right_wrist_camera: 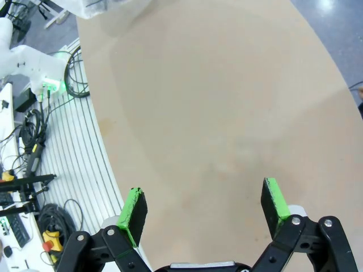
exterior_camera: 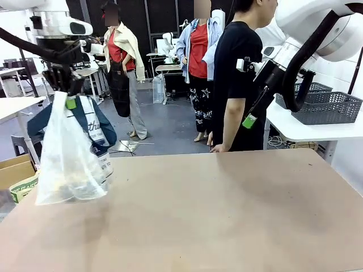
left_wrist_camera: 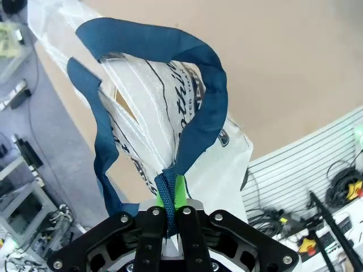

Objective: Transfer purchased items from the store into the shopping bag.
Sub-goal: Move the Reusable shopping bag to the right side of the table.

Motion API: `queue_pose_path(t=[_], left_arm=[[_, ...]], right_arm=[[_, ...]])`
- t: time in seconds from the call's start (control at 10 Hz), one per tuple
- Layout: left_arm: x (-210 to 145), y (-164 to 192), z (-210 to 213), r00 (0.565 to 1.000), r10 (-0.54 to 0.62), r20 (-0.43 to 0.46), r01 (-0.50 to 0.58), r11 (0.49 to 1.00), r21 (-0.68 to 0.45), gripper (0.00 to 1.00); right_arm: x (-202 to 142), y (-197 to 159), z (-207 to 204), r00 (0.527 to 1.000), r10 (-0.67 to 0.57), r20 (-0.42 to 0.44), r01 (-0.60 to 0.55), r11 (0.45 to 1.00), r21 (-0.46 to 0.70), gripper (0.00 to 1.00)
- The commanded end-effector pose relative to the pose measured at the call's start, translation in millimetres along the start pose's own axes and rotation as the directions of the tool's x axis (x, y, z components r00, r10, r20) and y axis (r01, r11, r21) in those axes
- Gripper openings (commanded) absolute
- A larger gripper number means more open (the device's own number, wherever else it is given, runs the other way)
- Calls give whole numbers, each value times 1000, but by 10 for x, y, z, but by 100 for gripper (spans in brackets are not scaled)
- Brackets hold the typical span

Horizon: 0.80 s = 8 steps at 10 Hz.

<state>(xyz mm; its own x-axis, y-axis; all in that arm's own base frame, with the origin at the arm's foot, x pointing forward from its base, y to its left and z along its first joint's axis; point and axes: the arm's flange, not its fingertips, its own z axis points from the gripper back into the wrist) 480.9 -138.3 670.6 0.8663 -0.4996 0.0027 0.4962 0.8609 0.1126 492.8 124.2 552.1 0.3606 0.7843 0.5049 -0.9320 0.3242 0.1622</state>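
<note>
I hold the shopping bag [exterior_camera: 71, 158] by its blue handle [left_wrist_camera: 195, 107] in my left claw [left_wrist_camera: 169, 218], clamped tight, hanging at the table's [exterior_camera: 227, 209] left edge. My right claw [right_wrist_camera: 204, 212] is wide open, empty. Something lies inside the bag, so the transfer seems nearly finished.

Two robot arms raised above a table.
The left gripper [left_wrist_camera: 168, 211] is hanging at upper left, its jaws pinching a strap; the right gripper [right_wrist_camera: 204, 207] is hovering high at right, its fingers [right_wrist_camera: 135, 208] spreading wide apart.
</note>
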Motion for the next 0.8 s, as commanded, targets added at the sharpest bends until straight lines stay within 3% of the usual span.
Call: queue_pose_path(t=[0.0, 0.1, 0.7], left_arm=[[-145, 176, 65, 1000, -15, 0, 15, 999, 29, 0], [-152, 192, 43, 1000, 25, 17, -25, 1000, 6, 0], [70, 92, -175, 999, -32, -32, 33, 999, 23, 0]], right_arm=[[2, 12, -7, 1000, -20, 14, 20, 1000, 17, 100], [2, 12, -7, 1000, -20, 14, 20, 1000, 17, 100], [2, 12, -7, 1000, -20, 14, 20, 1000, 17, 100]])
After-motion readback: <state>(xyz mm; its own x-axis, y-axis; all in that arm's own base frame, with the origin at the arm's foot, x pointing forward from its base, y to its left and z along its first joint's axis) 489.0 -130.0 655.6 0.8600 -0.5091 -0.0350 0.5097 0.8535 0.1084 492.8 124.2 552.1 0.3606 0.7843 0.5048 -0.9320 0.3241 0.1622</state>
